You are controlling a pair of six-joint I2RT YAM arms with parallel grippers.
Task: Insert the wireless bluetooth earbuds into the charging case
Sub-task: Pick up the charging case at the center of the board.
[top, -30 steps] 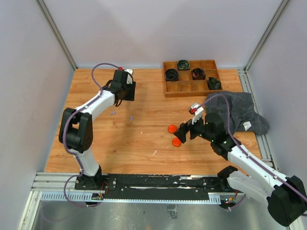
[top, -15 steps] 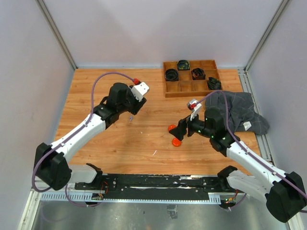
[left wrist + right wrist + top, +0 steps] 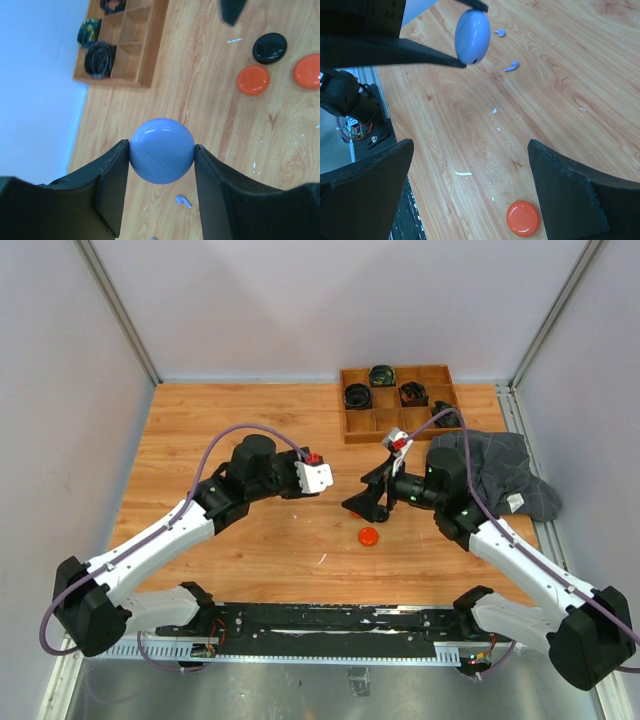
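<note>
Jaws of the left gripper (image 3: pixel 161 146) are pinching a glossy lilac-blue round plastic case (image 3: pixel 162 154); the right gripper (image 3: pixel 470 160), gaping opposite, should be approaching squarely.

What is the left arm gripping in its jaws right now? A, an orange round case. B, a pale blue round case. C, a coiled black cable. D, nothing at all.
B: the left wrist view shows the pale blue round case pinched between the two black jaws.
</note>
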